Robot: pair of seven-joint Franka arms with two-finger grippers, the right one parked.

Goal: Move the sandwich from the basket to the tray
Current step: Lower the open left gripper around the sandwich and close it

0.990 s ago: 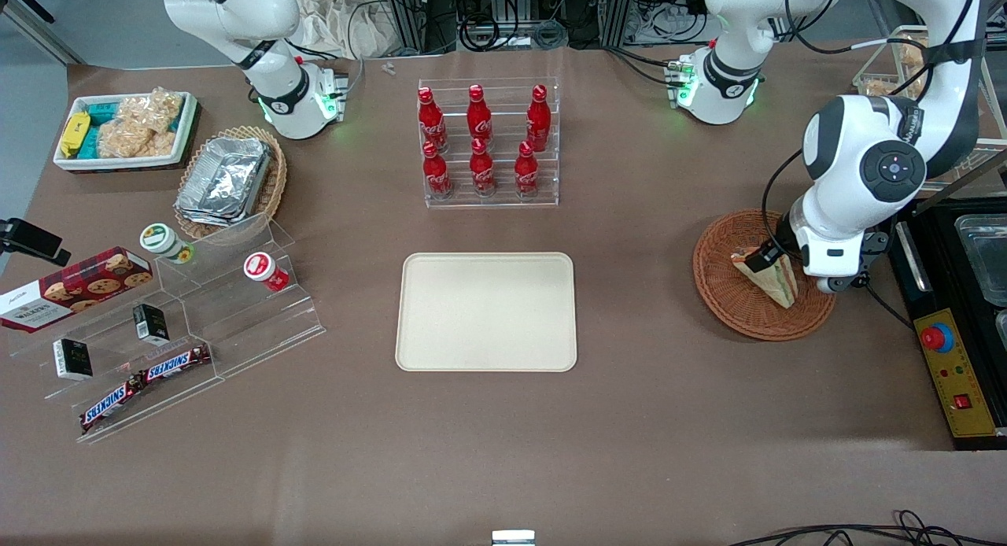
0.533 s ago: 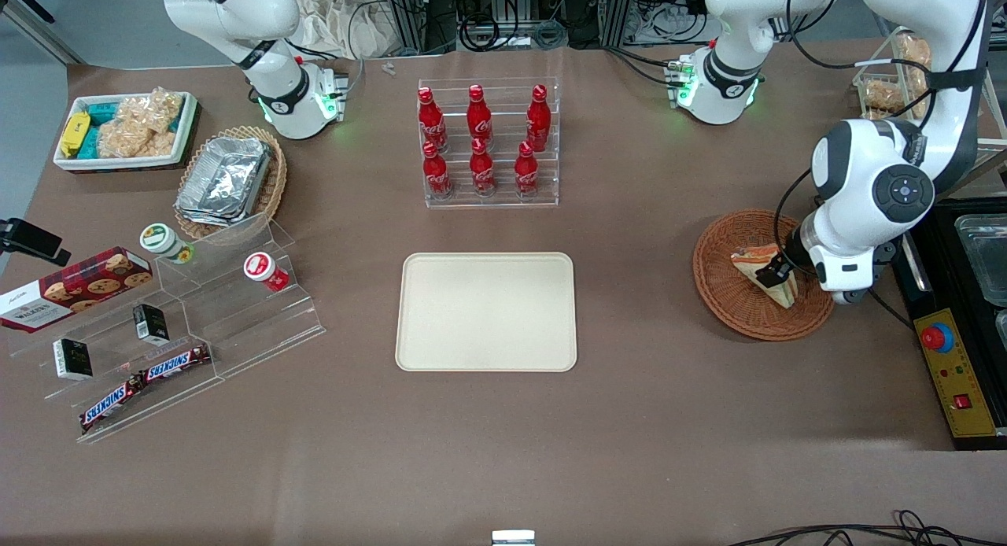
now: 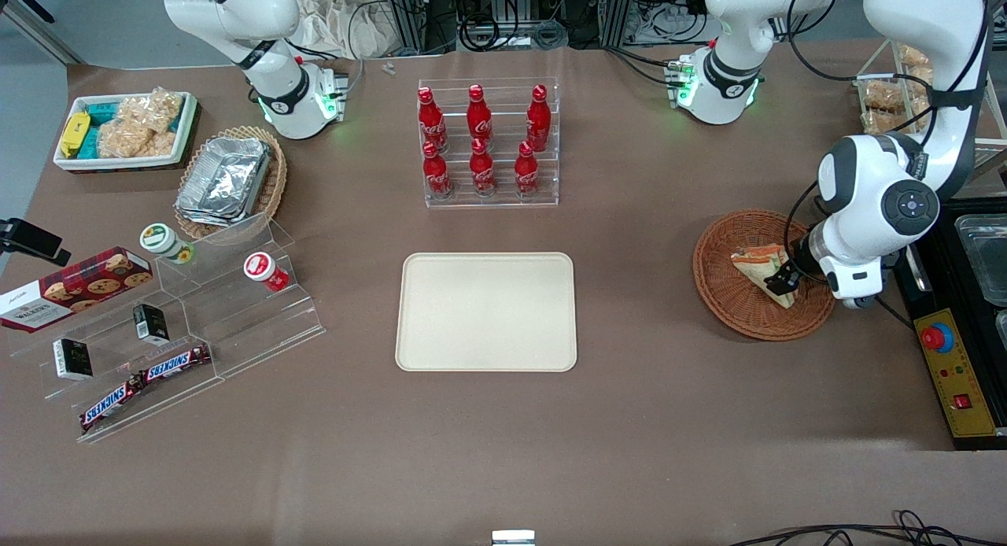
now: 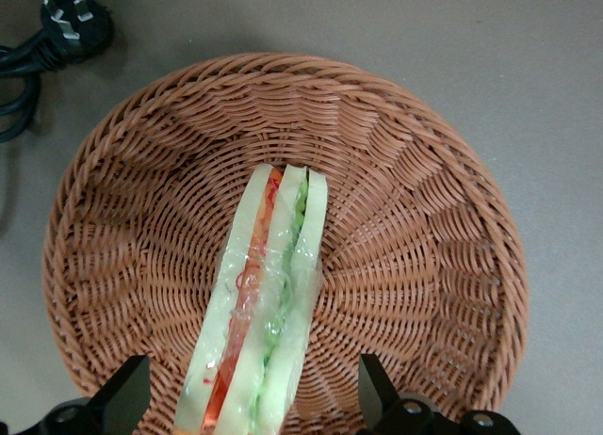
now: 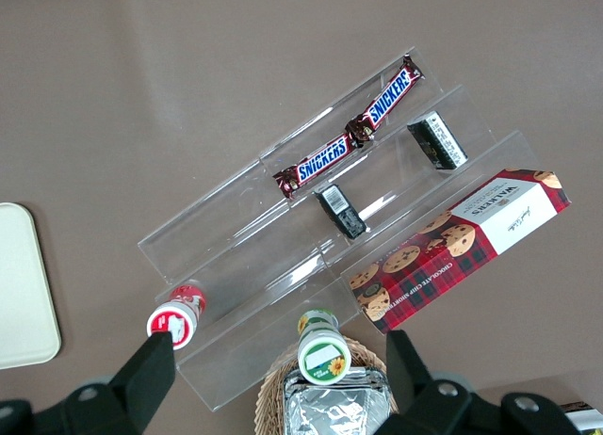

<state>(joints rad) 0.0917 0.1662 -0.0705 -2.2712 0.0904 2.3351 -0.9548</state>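
The sandwich (image 3: 757, 266), a wrapped wedge of white bread with orange-red and green layers, lies on edge in the round reddish-brown wicker basket (image 3: 728, 310) toward the working arm's end of the table. My gripper (image 3: 787, 282) is above the basket at the sandwich's wide end. In the left wrist view the gripper (image 4: 252, 363) is open, one black finger on each side of the sandwich (image 4: 268, 294), with a gap between each finger and the bread. The basket (image 4: 452, 265) holds nothing else. The cream-beige tray (image 3: 486, 349) lies bare at the table's middle.
A rack of red cola bottles (image 3: 481, 145) stands farther from the camera than the tray. A black box with a red button (image 3: 936, 337) lies beside the basket at the table's end. A black plug (image 4: 71, 21) lies on the table near the basket.
The wrist has swung toward the working arm's end of the table and the gripper has come down toward the sandwich. The sandwich stays in the basket.
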